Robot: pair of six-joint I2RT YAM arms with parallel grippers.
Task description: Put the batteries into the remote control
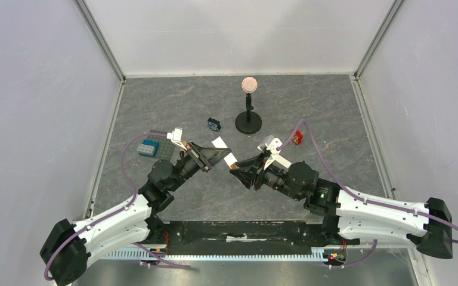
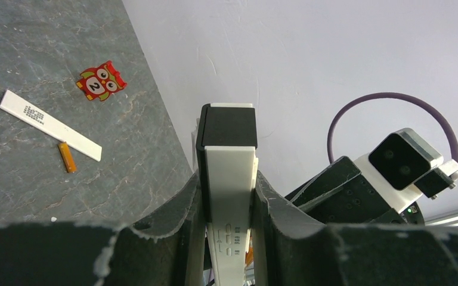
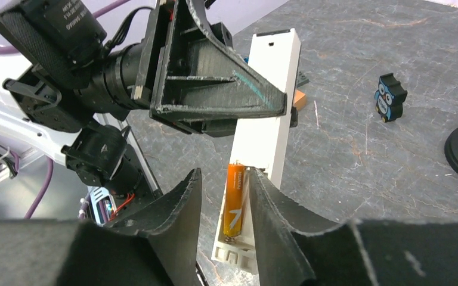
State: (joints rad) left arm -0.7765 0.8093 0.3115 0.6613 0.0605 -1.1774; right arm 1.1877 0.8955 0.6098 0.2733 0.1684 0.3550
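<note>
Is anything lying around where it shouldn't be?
Yes. A loose battery lies on the table by a white strip. The remote control, held up by the left hand, has its slot open with just one battery showing inside.

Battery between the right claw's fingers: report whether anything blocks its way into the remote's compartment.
Nothing visible does. The battery already lies in the open compartment of the remote control, which the left claw clamps farther up; the right claw flanks it, open.
</note>
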